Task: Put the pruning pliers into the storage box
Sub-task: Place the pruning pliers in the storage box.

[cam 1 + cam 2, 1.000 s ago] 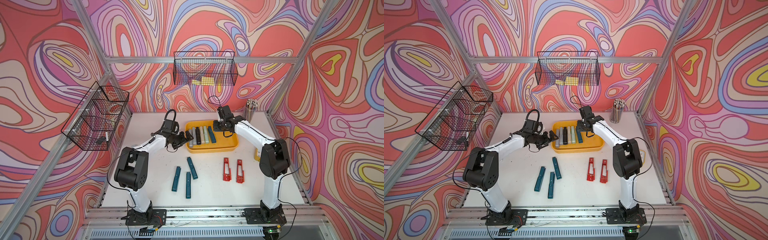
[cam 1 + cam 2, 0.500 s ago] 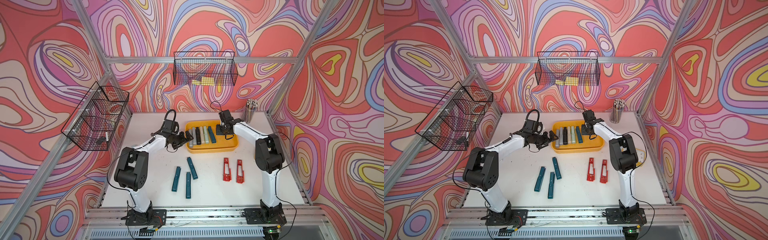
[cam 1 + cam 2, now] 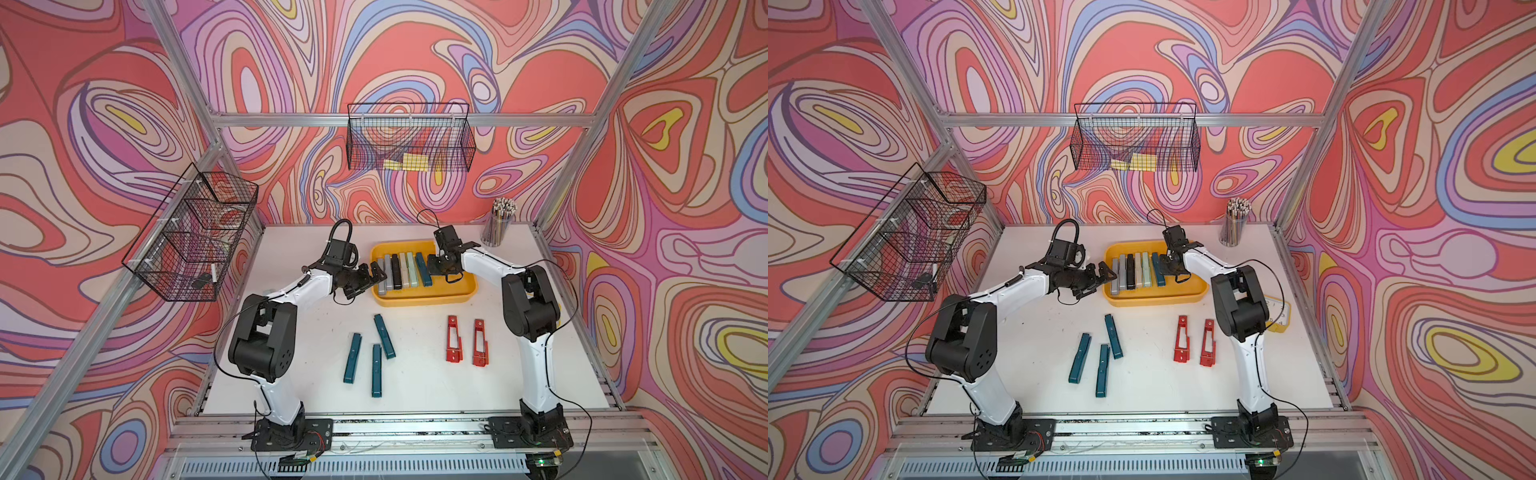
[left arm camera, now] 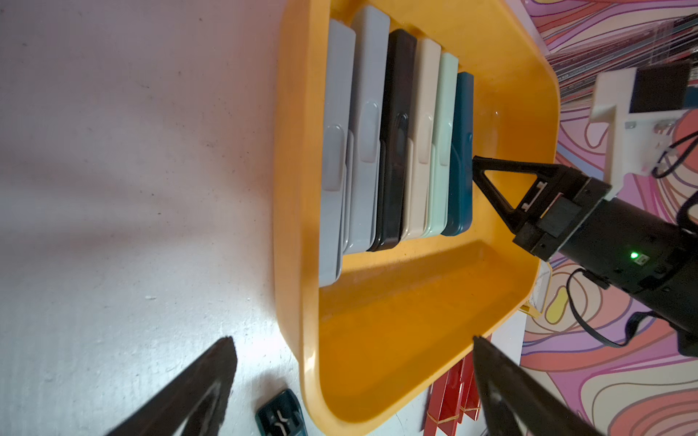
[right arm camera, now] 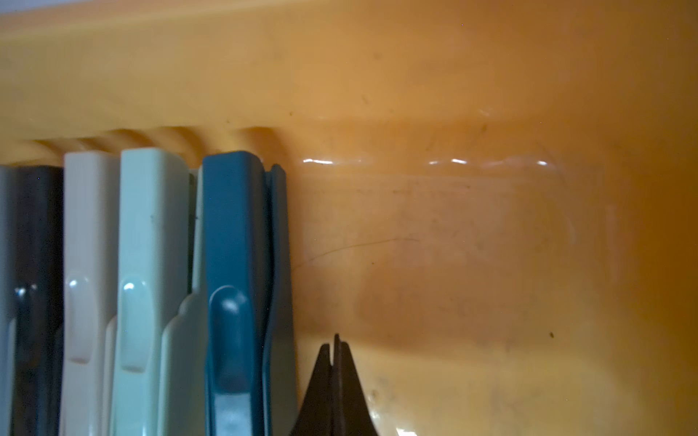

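Currently the right gripper (image 4: 474, 158) has its two black fingers pressed together with nothing between them, and its tips are lowered inside the shallow yellow plastic storage box (image 4: 291, 188). Directly beside those tips lies the teal bar-shaped pruning pliers (image 4: 461, 151), at one end of a tight row. The tips sit at its long outer side, and whether they touch it cannot be told. Farther from this gripper come the mint pliers (image 4: 442, 151), the beige pliers (image 4: 423, 132), the black pliers (image 4: 396, 132) and the two grey pliers (image 4: 359, 113), all side by side.

The left gripper (image 3: 376, 272) hangs at the box's grey-pliers end, fingers spread wide and empty. In the left wrist view the box's short end wall shows between them.

On the white tabletop (image 3: 436, 395), away from both grippers toward the arm bases, lie three teal pliers (image 3: 376, 370), loosely grouped. Two red slotted pliers (image 3: 454, 337) lie parallel there, slightly apart.
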Controlling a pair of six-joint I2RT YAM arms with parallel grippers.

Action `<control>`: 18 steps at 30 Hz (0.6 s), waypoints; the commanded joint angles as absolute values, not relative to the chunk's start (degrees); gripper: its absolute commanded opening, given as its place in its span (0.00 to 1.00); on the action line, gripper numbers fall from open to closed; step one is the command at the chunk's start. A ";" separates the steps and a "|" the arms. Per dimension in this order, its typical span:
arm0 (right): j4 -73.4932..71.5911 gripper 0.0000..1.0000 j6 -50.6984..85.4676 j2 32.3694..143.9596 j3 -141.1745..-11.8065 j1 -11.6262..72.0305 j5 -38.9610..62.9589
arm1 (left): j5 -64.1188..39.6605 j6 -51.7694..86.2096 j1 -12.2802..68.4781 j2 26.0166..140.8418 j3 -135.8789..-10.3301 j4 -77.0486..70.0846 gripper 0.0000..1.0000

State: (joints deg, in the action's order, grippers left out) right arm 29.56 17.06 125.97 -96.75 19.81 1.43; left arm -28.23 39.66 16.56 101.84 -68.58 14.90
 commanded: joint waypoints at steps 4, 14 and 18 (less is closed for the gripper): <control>27.25 0.00 17.49 126.95 -96.20 19.51 5.11 | -27.69 39.37 16.79 101.86 -69.61 16.00 0.99; 27.24 0.00 17.76 127.17 -95.40 19.67 6.58 | -27.51 39.38 16.77 101.58 -69.35 15.95 0.99; 27.42 0.00 17.75 127.44 -95.45 19.69 6.69 | -27.60 39.46 16.79 101.69 -69.35 15.83 0.99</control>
State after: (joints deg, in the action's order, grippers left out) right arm 27.75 17.47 126.13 -96.03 19.79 6.04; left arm -28.21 39.66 16.56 101.82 -68.58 14.96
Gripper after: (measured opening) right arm 0.045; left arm 0.992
